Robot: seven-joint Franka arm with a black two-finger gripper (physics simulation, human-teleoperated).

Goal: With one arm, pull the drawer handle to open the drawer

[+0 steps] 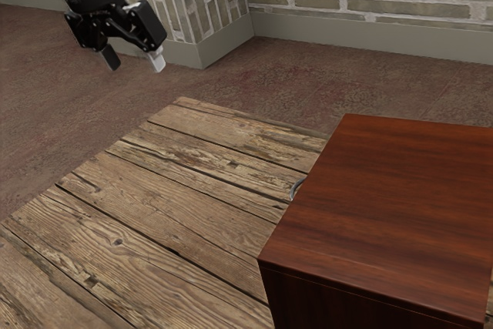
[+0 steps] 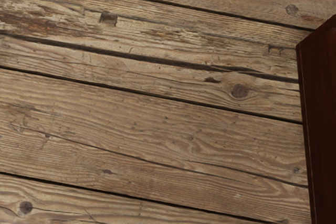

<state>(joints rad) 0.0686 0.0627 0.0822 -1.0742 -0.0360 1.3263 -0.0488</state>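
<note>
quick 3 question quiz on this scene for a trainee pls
1. True or false: the claw touches the cabinet.
2. The claw is: A open and empty; B shut on a cup; C shut on a cloth.
3. Fill in: the cabinet stands on a table of ___ planks.

Key: 1 false; 2 A; 3 wooden.

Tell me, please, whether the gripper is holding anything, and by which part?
Nothing is held: the gripper hangs open in the air, apart from the cabinet.
</note>
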